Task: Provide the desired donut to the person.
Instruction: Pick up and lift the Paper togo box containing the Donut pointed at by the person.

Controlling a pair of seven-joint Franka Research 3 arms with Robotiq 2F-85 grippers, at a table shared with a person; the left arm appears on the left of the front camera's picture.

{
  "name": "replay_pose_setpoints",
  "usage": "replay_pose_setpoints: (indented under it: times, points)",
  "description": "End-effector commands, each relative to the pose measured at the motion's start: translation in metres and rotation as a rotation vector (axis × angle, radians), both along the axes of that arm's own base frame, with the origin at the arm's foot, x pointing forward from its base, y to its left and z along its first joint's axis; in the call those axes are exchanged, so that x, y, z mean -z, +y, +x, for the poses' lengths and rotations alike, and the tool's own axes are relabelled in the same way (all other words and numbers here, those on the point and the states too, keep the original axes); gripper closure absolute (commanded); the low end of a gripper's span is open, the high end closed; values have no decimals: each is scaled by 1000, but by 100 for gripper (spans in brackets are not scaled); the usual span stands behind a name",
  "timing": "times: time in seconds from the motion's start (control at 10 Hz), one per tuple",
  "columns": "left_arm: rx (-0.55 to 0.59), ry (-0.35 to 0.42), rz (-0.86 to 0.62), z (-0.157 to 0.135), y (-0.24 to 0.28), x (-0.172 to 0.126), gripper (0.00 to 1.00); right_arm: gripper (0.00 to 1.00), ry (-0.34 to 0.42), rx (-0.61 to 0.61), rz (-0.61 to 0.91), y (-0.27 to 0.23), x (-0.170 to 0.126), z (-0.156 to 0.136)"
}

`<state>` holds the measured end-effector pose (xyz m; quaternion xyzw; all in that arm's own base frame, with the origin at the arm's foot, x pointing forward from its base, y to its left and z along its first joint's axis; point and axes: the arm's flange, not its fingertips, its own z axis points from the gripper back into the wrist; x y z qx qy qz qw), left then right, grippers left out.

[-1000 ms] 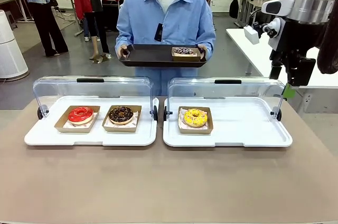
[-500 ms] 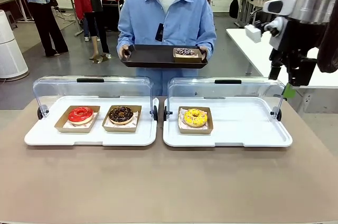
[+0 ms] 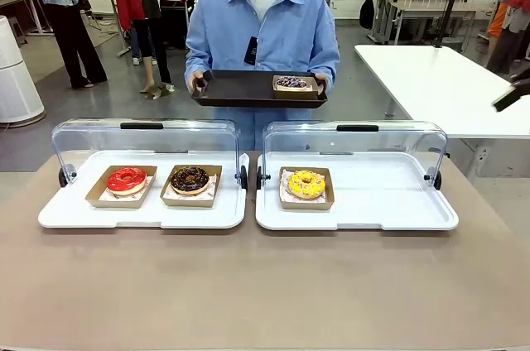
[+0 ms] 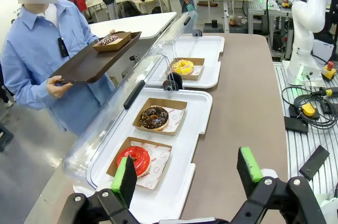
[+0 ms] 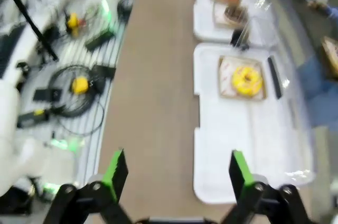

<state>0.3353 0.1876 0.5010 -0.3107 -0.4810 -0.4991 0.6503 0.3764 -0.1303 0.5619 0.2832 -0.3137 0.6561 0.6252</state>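
Toward the far edge of the surface (image 3: 265, 285), two white trays sit side by side, their clear lids (image 3: 145, 140) raised at the back. On the left white tray (image 3: 66, 214) we see a red donut (image 3: 126, 178) and, just beside it, a chocolate donut (image 3: 190, 178). On the right white tray (image 3: 389, 194) a yellow donut (image 3: 306, 183) sits toward the left end. Beyond the far edge the person (image 3: 263, 28) holds a dark tray (image 3: 232, 86) with a sprinkled donut (image 3: 290, 82) at its right end. No hand points, so we cannot tell which donut is wanted.

We judge each donut light, soft and easily crushed, with glaze that would smear onto a pad. Each rests in a shallow cardboard boat (image 3: 95, 194) that looks stiff enough to carry it. We would take hold of the boat's side walls, keep it level, and leave the donut untouched.

Our left pincer (image 4: 187, 174) hovers beyond the left end of the surface, spread wide with nothing between its pads. Our right pincer (image 5: 176, 174) hangs high past the right end of the surface, equally wide and empty, though that view is blurred.

As for writing, the paper liners (image 4: 158, 160) carry red printed marks too small to read. The black clip (image 3: 249, 50) on the person's chest shows no legible text, and we find no brand.
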Motion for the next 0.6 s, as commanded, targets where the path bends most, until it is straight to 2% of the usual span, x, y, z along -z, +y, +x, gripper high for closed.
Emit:
replay_pose_setpoints:
  times: [0.0, 0.1, 0.3, 0.5]
  points:
    - [2, -14, -13, -1, 0, -1, 0, 0, 35, 97, 224, -18, 17, 7]
    - [2, -14, -13, -1, 0, -1, 0, 0, 19, 158, 225, -28, 28, 1]
    - [2, -14, -13, -1, 0, -1, 0, 0, 105, 147, 268, -38, 46, -13]
    - [2, -14, -13, -1, 0, -1, 0, 0, 91, 146, 261, -40, 49, -21]
